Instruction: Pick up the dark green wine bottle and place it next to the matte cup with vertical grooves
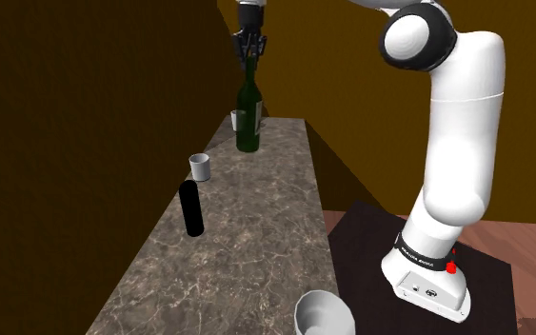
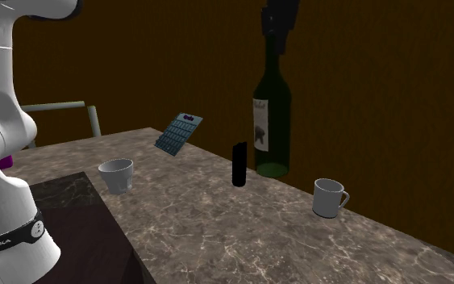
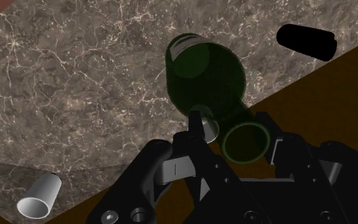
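Note:
The dark green wine bottle (image 1: 248, 114) hangs upright above the marble counter (image 1: 247, 247); its white label shows in the second exterior view (image 2: 272, 121). My black gripper (image 1: 250, 49) comes down from above and is shut on the top of the bottle's neck (image 2: 278, 36). In the wrist view the fingers clasp the bottle's mouth (image 3: 238, 137), with the bottle's body (image 3: 206, 70) below. A pale tapered cup (image 2: 116, 173) with faint vertical ridges sits near the stand, also at the shoulder view's bottom edge (image 1: 321, 314).
A black cylinder (image 1: 191, 207) stands mid-counter, a small white cup (image 1: 199, 167) beyond it. Another white cup (image 1: 238, 120) sits just behind the bottle. A handled mug (image 2: 328, 198) and a tilted blue tablet-like object (image 2: 178, 133) appear in the second exterior view. Brown walls close in.

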Controlling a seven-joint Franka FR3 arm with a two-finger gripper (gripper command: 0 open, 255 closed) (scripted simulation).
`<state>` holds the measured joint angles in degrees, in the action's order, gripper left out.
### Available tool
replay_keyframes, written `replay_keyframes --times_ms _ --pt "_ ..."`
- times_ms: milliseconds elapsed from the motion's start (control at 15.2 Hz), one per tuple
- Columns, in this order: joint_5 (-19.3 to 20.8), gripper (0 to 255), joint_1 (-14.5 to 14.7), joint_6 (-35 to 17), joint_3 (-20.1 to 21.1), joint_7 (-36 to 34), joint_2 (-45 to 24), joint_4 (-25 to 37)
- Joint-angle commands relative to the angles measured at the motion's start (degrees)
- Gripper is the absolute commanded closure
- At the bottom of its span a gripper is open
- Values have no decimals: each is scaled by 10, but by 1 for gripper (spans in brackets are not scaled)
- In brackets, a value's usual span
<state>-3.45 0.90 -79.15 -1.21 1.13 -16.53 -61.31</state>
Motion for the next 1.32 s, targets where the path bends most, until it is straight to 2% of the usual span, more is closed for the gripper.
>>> replay_keyframes --times_ms 0,594,924,1254 --pt "2 255 11 -2 5 -15 37 -39" --pt "7 255 61 37 40 -101 145 -103" --pt "5 255 87 73 67 -156 182 -102" --pt "3 255 114 115 97 -217 201 -75"
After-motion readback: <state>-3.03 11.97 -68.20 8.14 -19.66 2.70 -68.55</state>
